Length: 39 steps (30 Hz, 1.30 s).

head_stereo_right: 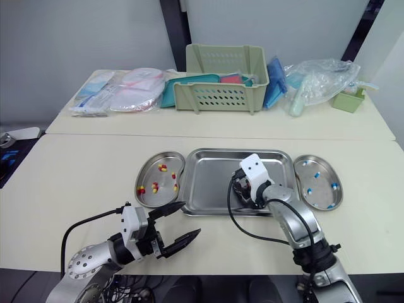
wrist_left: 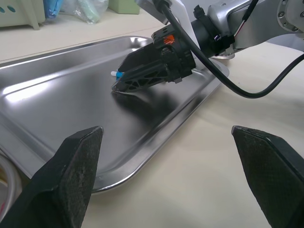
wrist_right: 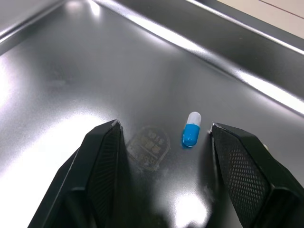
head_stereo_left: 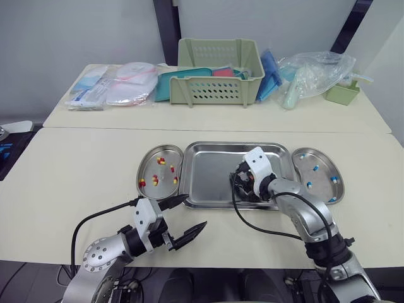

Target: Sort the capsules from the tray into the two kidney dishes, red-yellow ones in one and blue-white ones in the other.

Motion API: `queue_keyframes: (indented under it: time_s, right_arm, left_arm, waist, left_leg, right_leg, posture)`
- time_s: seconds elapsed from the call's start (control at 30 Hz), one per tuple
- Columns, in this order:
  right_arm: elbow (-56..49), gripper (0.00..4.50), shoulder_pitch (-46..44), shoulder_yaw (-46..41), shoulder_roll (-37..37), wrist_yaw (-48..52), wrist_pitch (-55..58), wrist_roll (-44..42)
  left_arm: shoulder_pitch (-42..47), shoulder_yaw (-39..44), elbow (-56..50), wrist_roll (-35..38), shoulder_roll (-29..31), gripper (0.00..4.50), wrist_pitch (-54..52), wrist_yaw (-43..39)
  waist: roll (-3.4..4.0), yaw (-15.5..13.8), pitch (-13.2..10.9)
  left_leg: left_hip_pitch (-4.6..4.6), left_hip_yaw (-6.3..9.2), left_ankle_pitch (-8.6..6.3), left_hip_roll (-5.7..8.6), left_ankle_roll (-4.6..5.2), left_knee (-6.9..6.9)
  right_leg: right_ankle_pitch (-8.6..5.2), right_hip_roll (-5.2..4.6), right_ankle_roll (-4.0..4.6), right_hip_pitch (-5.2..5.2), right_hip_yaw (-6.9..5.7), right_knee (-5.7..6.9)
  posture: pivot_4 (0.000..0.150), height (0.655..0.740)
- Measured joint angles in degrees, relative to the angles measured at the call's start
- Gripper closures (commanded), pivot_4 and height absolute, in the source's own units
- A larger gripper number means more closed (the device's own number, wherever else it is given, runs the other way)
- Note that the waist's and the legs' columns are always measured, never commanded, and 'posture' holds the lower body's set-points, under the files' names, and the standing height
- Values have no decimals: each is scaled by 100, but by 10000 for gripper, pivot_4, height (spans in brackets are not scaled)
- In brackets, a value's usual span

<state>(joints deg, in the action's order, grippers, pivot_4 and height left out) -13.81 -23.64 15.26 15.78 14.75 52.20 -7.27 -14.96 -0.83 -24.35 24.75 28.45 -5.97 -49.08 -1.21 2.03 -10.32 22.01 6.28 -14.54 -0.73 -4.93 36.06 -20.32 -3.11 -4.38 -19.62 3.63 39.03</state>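
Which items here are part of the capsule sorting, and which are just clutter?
Job: tray; blue-white capsule inside the open right gripper; dish of red-yellow capsules; dish of blue-white capsules.
Lying about: green basket; packets; plastic bag; small green container.

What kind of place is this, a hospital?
Probably a clinic or medical lab setup: a steel tray sits between two kidney dishes holding capsules, and sealed medical supply packets lie on the table behind.
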Motion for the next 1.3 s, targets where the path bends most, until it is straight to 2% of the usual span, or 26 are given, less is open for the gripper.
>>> queue_keyframes:
  time_s: [0.07, 0.4, 0.67, 0.87, 0.97, 1.07, 1.23, 1.3]
  right_arm:
    - [20, 18473, -6, -2, -7, 1, -4, 44]
    - [56, 44381, -8, -22, -31, 15, -66, 228]
    - [-11, 44832, 35, 431, 161, 301, -442, 456]
    - [-997, 44832, 267, 188, 495, 588, -322, 326]
    - [-1669, 44832, 458, -292, 678, 747, -48, 78]
    - [-2418, 44832, 942, -1272, 990, 965, 270, -324]
    - [-2702, 44832, 1534, -2918, 1641, 1311, 547, -770]
    - [-2678, 44832, 1793, -3305, 1812, 1405, 587, -837]
  left_arm:
    - [0, -2, -6, 0, 0, 0, -7, 7]
    - [54, -3, -52, 0, 0, 0, -113, 49]
    - [120, -5, -52, 0, 0, 0, -124, 65]
    - [191, -63, -49, 15, -12, 0, -92, -21]
    - [225, -127, -44, 32, -20, 0, -55, -108]
    - [315, -147, -41, 116, -21, 0, 22, -244]
    - [617, -198, -31, 236, -40, 0, 19, -370]
    - [673, -236, -3, 245, -44, 0, 34, -450]
  waist:
    - [1, 0, 1]
    - [2, 2, 2]
    - [3, 4, 1]
    - [4, -9, 0]
    - [4, -19, 0]
    - [4, -46, 0]
    - [4, -36, 0]
    - [5, -15, 0]
  left_leg:
    - [0, 0, 0, 0, 0, 0]
    - [-1, 0, 0, 0, 0, 0]
    - [0, 1, 0, 0, 0, 0]
    - [7, 2, 0, 0, 0, 0]
    - [10, 4, 0, 1, 0, 0]
    - [15, 5, 0, 1, 0, 1]
    - [12, 2, 0, 2, 0, 0]
    - [11, -1, 0, 2, 1, 0]
  right_leg:
    - [0, 0, 0, 0, 0, 0]
    - [0, 0, 0, 1, 0, 0]
    - [0, 0, 0, 0, -1, 0]
    - [0, 0, 0, -2, -2, -3]
    - [0, -1, 0, -2, -4, -4]
    - [0, -2, 0, -1, -5, -7]
    - [0, 0, 0, 1, -5, -5]
    - [0, 0, 0, 0, -2, -6]
  posture:
    - [1500, 7400]
    - [1500, 7400]
    - [1500, 7400]
    - [1500, 7400]
    - [1500, 7400]
    - [1500, 7400]
    - [1500, 7400]
    - [1500, 7400]
